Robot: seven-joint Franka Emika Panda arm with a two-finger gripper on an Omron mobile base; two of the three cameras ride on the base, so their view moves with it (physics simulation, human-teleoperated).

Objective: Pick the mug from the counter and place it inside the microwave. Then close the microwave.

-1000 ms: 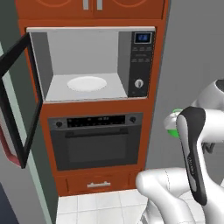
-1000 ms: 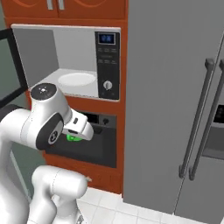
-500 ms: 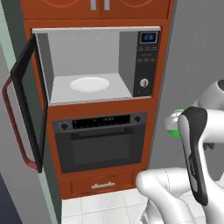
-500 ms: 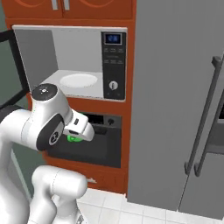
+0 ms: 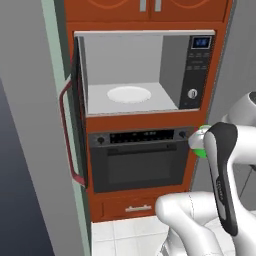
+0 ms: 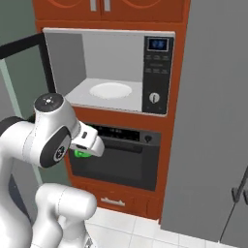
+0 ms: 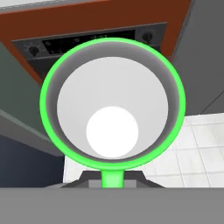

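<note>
Green is the colour of the mug (image 7: 112,105), and the hand view looks straight into its white inside, with the round bottom showing as a bright disc. Its handle comes down to the bottom edge of that view, between the dark parts of the hand. The jaws (image 7: 112,181) are mostly hidden there behind the mug, so I cannot tell from these pictures if they are clamped on the handle, but the mug hangs in the air at the hand and rests on nothing.

In the left base view only a small part of the mug (image 5: 200,145) shows, at the end of the white arm, in front of the right side of the black wall oven (image 5: 140,160). In the right base view a green piece of the mug (image 6: 81,153) shows under the white hand, in front of the left side of the same oven.

The microwave (image 5: 145,72) sits above the oven, in an orange-red cabinet (image 5: 145,15). Its door (image 5: 79,115) stands open to the left and is seen almost from its edge, with the curved red handle (image 5: 67,135) on it. The grey inside holds a white round plate (image 5: 129,94). The mug is lower than the microwave opening and apart from it.

A tall grey fridge (image 6: 213,121) stands to the right of the cabinet. White floor tiles (image 7: 205,148) show below.
</note>
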